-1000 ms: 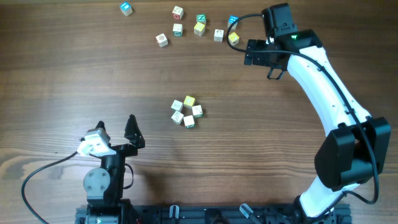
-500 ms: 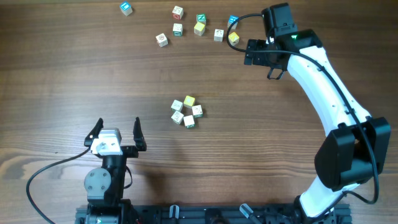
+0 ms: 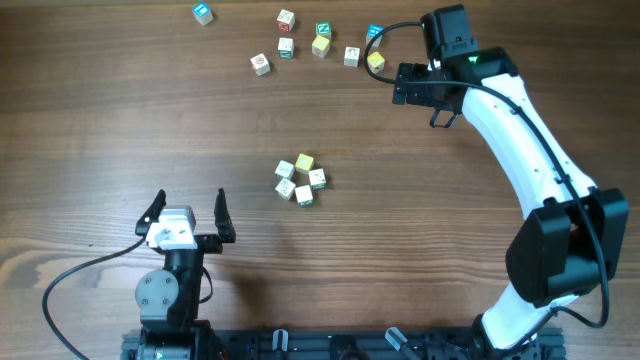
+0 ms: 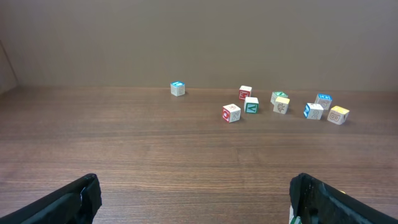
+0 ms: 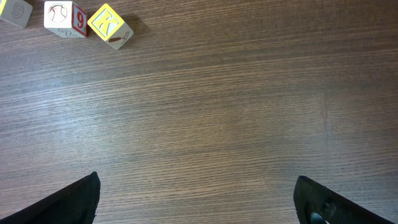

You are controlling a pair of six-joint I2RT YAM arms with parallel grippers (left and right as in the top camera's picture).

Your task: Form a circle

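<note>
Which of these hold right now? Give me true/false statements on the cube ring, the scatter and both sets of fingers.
1. The circle is five cubes packed mid-table, apart from both arms. True.
2. The left fingers clamp a cube. False: they are spread wide with nothing between them.
3. The loose scatter lies along the far side of the table, its near end close to the right fingers. True.
4. The right fingers are shut on the yellow K cube. False: they are open, and the cube lies on the table ahead of them.
5. The blue-topped cube belongs to the circle. False: it sits alone at the far left.
</note>
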